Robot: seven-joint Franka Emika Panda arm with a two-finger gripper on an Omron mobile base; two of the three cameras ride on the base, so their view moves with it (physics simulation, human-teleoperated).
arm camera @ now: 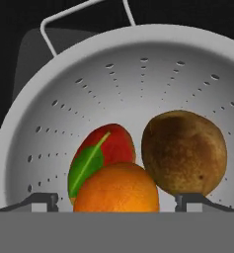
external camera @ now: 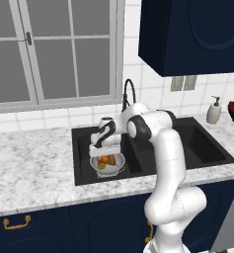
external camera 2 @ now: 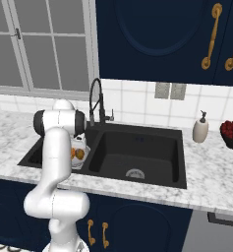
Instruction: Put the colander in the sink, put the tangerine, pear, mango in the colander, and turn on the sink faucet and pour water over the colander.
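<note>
A white arm reaches over a white marble counter [external camera: 29, 163] and holds its gripper [external camera: 101, 147] low above the colander [external camera: 119, 161], which sits in the left basin of the black double sink [external camera: 197, 148]. In the hand view the gripper's two dark tips stand wide apart, released, one at either side of the tangerine [arm camera: 117, 189], gripping nothing.

The colander's perforated silver wall [arm camera: 138, 74] curves round three fruits lying together in its bowl. The tangerine lies nearest the hand camera. The mango [arm camera: 104, 150], red with a green leaf-like patch, touches it from behind on the left. The pear [arm camera: 183, 150], brown and speckled, rests just beside both on the right. One thin wire handle [arm camera: 84, 12] rises at the colander's far rim against the black basin floor.

From the right base view the right basin [external camera 2: 137, 157] shows a round silver drain [external camera 2: 134, 173]. The black gooseneck faucet [external camera 2: 95, 101] stands at the far edge of the sink, near the divider between the basins, and arches towards the sink.

The room is a kitchen of navy cabinets [external camera 2: 157, 34] with brass handles [external camera 2: 210, 37] above and below the counter. A grey-framed window [external camera: 54, 49] fills the far wall on the left, with white tile [external camera: 133, 59] beside it. On the counter to the right of the sink stand a pale soap pump bottle [external camera 2: 200, 128] and, farther right, a dark bowl of red fruit [external camera 2: 232, 133].
</note>
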